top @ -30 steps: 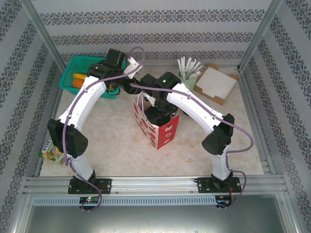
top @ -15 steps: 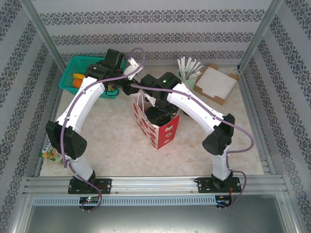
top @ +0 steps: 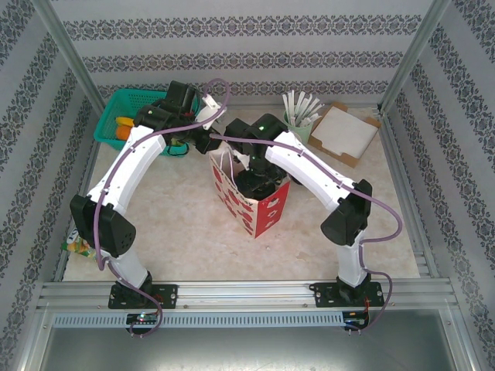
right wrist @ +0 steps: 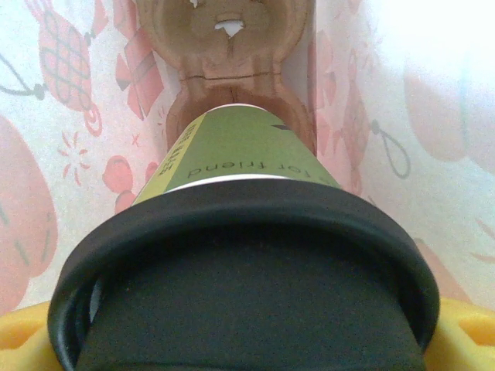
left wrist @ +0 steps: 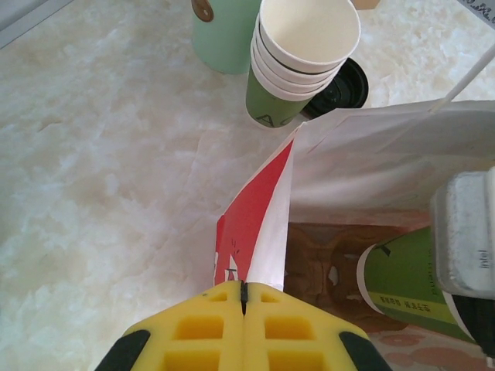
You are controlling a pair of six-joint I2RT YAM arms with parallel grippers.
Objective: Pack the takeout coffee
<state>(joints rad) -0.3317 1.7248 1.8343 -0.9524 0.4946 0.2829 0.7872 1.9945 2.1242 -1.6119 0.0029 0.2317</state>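
The red-and-white paper bag (top: 259,210) stands open mid-table. My left gripper (left wrist: 244,290) is shut on the bag's rim (left wrist: 267,232), its yellow pads pinching the paper edge. The takeout coffee (right wrist: 232,151), dark green with a black lid (right wrist: 240,301), hangs inside the bag, with my right gripper (right wrist: 244,352) shut on it near the lid. In the left wrist view the cup (left wrist: 406,286) shows inside the bag under the right gripper's grey body (left wrist: 464,232). A brown cardboard carrier (right wrist: 224,46) lies on the bag's floor beneath the cup.
Behind the bag stand a stack of cream-coloured cups (left wrist: 305,46), a loose black lid (left wrist: 344,85) and a pale green holder (left wrist: 224,35) of white sticks (top: 300,104). A green basket (top: 116,108) sits back left, a flat cardboard box (top: 344,133) back right.
The right gripper and the cup have sunk a little lower into the bag. The left arm's elbow has drifted slightly left while its gripper has just closed on the rim.
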